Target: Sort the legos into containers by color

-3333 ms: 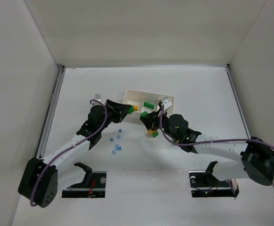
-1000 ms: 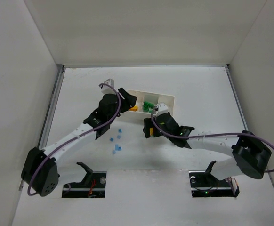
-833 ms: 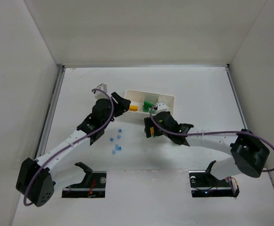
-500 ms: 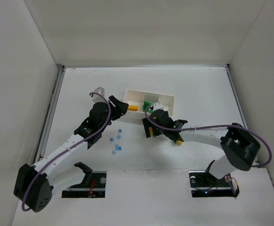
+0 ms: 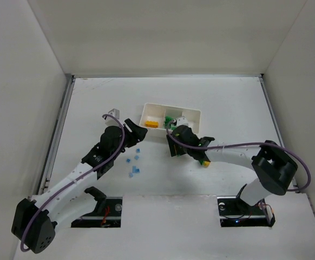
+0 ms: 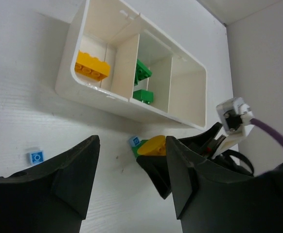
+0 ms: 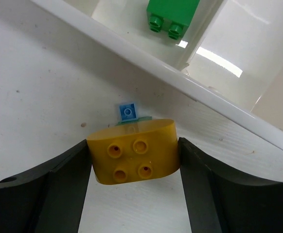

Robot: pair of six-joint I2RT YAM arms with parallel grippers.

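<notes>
The white three-compartment tray (image 5: 168, 106) lies at mid-table. Its left compartment holds a yellow-orange brick (image 5: 151, 124), also in the left wrist view (image 6: 92, 64). Its middle compartment holds green bricks (image 6: 142, 73), one showing in the right wrist view (image 7: 173, 12). My right gripper (image 5: 174, 147) is shut on a rounded yellow brick (image 7: 133, 150) just in front of the tray's near wall (image 7: 132, 53). A green sliver and a tiny light-blue brick (image 7: 127, 111) lie behind it. My left gripper (image 5: 133, 130) is open and empty, left of the tray's near corner.
Several tiny light-blue bricks (image 5: 135, 162) are scattered on the white table below my left gripper; one shows in the left wrist view (image 6: 35, 157). The tray's right compartment (image 6: 185, 99) looks empty. White walls enclose the table on three sides.
My left gripper has drawn back from the tray's left compartment, and a yellow-orange brick now lies there. My right wrist has turned and come down, and the gripper has just closed on the yellow brick near the tray.
</notes>
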